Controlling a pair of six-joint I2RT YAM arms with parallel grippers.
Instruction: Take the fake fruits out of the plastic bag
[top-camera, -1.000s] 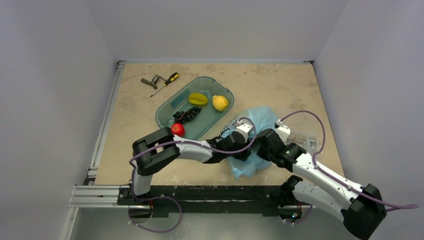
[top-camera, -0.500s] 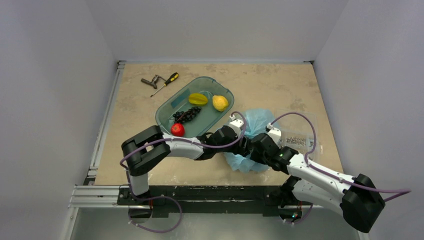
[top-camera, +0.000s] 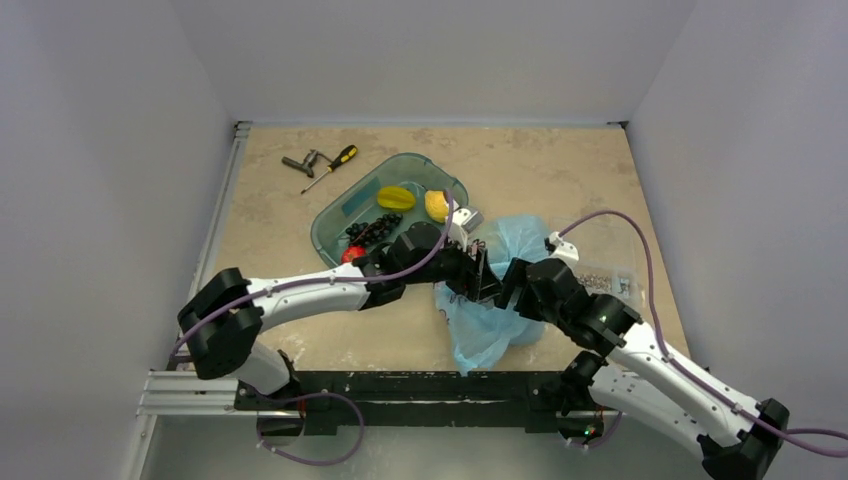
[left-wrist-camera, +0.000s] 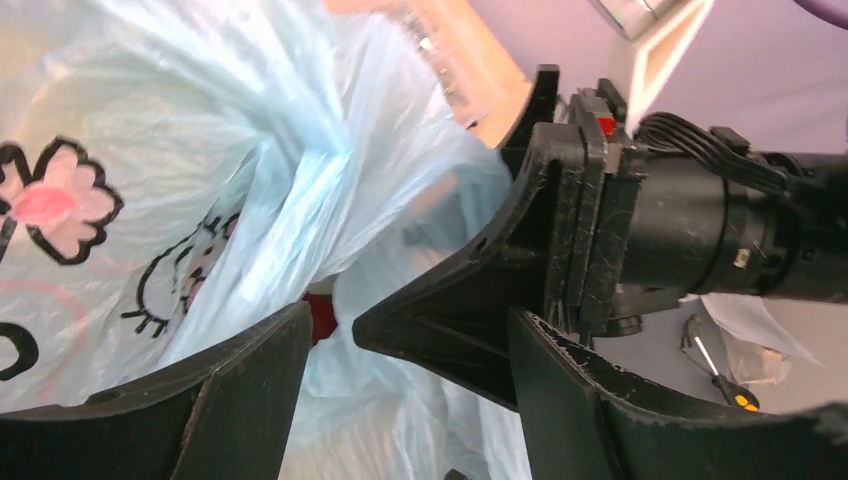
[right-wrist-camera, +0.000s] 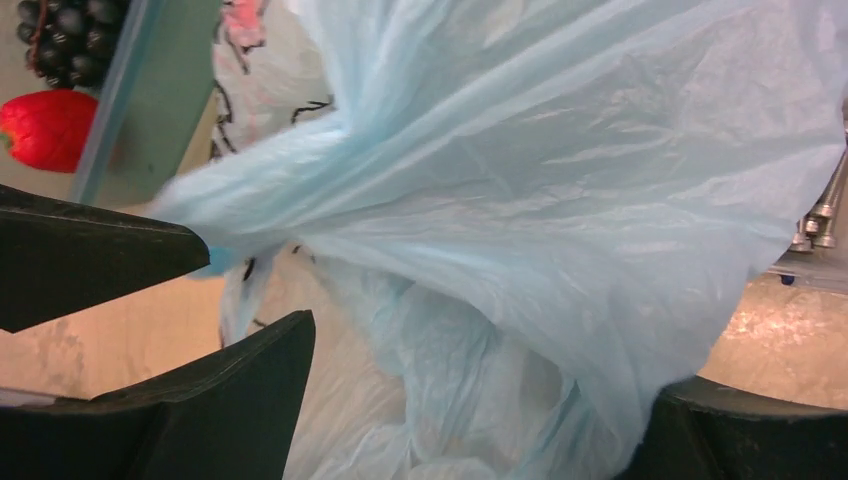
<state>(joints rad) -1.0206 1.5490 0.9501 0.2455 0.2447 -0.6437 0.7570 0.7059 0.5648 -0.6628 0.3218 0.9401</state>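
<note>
The light-blue plastic bag (top-camera: 490, 310) lies crumpled at the table's near middle, its pink cartoon print (left-wrist-camera: 60, 200) showing in the left wrist view. My left gripper (top-camera: 478, 280) and right gripper (top-camera: 508, 285) meet tip to tip over it. The left gripper (left-wrist-camera: 410, 315) is open, with bag film and one right fingertip (left-wrist-camera: 420, 325) between its fingers. The right gripper (right-wrist-camera: 490, 360) is wide open, with loose folds of the bag (right-wrist-camera: 560, 200) draped between its fingers. The fake fruits are hidden but for a bit of red in a gap; no shape of them shows through the plastic.
A teal tray (top-camera: 335, 215) behind the bag holds a star fruit (top-camera: 396, 197), a pear (top-camera: 437, 205), black grapes (top-camera: 372, 228) and a red fruit (top-camera: 350, 255). A screwdriver (top-camera: 335, 165) and a metal tool (top-camera: 303, 162) lie far left. A clear box of screws (top-camera: 600, 280) sits right.
The right gripper has gone from shut to wide open and the left has opened further. The left arm rose, its elbow swinging out to the left. The bag slumped and spread toward the near edge.
</note>
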